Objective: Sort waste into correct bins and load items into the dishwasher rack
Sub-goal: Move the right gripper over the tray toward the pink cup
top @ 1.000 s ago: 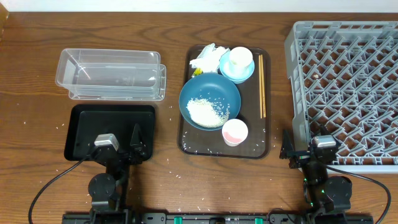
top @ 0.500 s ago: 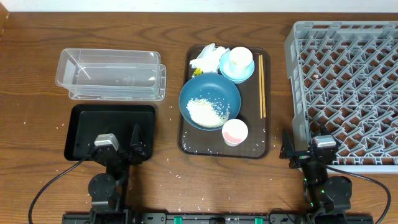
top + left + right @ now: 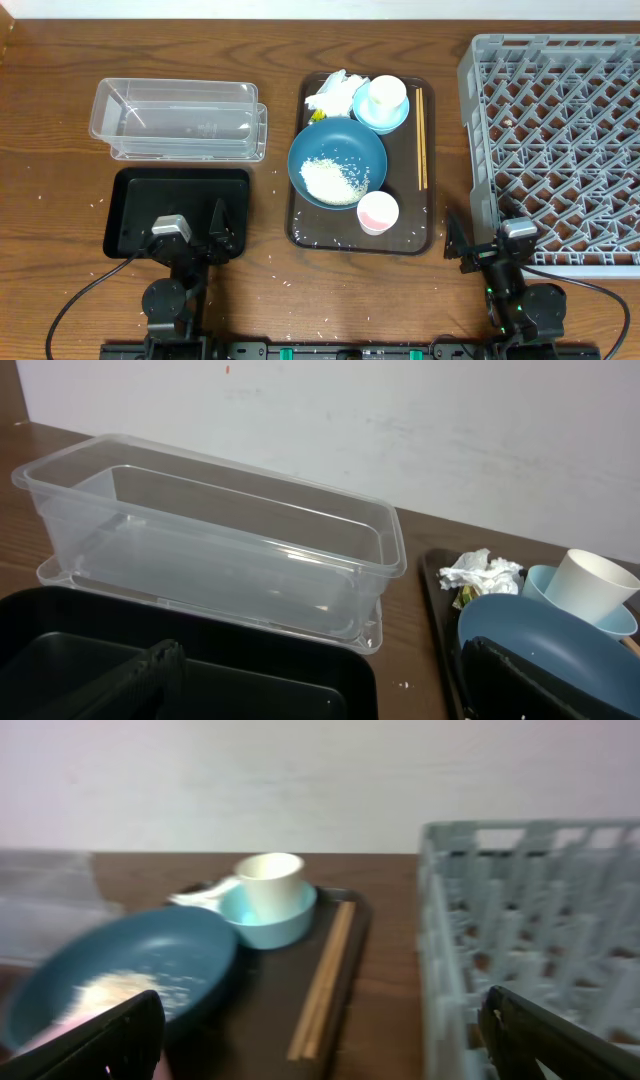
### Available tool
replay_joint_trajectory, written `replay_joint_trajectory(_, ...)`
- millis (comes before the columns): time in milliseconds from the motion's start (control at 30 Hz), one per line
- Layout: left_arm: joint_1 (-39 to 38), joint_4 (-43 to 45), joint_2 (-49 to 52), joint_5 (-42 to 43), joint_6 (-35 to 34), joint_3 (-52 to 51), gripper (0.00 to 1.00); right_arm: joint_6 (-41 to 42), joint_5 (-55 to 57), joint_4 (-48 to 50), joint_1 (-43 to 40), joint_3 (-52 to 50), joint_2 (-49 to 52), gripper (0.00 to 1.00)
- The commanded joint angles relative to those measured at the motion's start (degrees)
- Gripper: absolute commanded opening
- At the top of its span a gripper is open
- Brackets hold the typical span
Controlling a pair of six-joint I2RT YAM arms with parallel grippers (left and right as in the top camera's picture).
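- The grey dishwasher rack (image 3: 555, 140) stands on the table right of the brown serving tray (image 3: 405, 150), a strip of wood between them; nothing is loaded in its lattice.
- The clear plastic container (image 3: 180, 120) sits left of the serving tray's far half, empty.
- The shallow black tray (image 3: 135, 200) lies left of the serving tray's near half, also empty.
- The left gripper (image 3: 322, 648) hovers left of the serving tray's near corner, jaws spread wide, nothing between them.
- The right gripper (image 3: 320, 1000) sits right of the serving tray's near corner, jaws likewise wide and holding nothing.
- The dark-blue bowl (image 3: 340, 145) rests at the serving tray's middle, toward its left side.
- The light-blue dish (image 3: 385, 122) sits at the tray's far edge, the white cup (image 3: 386, 95) upright in it.
- The pink cup (image 3: 378, 211) stands near the tray's near edge.
- The chopsticks (image 3: 421, 140) lie side by side along the tray's right edge.
- The crumpled napkin (image 3: 333, 90) occupies the tray's far-left corner.
- The yellow wrapper scrap (image 3: 317, 114) lies on the tray, just nearer than the napkin.
- White rice grains (image 3: 330, 180) lie heaped in the bowl; stray grains dot the tray's near part and the table by it.
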Motion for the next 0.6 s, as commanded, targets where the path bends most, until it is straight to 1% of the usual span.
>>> replay_joint_trajectory(0,-0.02,-2.12,-0.39,-0.26,0.96,-0.87,0.91,14.86,-4.46,1.05,-0.76,-0.07,-0.37,0.99)
replay_joint_trajectory(33,-0.02,-2.12,-0.39,-0.26,0.96,-0.87,0.91,16.2,-3.26,2.86,-0.81,-0.07,-0.37,0.99)
replay_joint_trajectory(133,-0.02,-2.12,-0.39,-0.26,0.96,-0.87,0.91,16.7,-2.12,6.78,-0.79,-0.07,-0.37,0.99)
replay_joint_trajectory(233,-0.02,-2.12,-0.39,-0.26,0.96,-0.87,0.91,21.03,-2.16,11.15,-0.79,-0.07,-0.37,0.99)
replay_joint_trajectory(300,-0.02,-2.12,-0.39,-0.26,0.96,-0.87,0.91,23.89,-2.16,15.45,-0.79,-0.07,-0.37,0.99)
replay_joint_trajectory(367,-0.02,-2.12,-0.39,-0.26,0.96,-0.87,0.91,26.03,-2.16,22.03,-0.79,-0.07,-0.35,0.99)
replay_joint_trajectory(500,-0.02,-2.12,-0.39,-0.26,0.96,-0.87,0.91,26.18,-0.63,34.53,-0.79,0.17,0.72,0.99)
replay_joint_trajectory(567,-0.02,-2.12,-0.39,-0.26,0.96,-0.87,0.91,26.18,-0.15,36.7,-0.79,1.22,2.03,0.99)
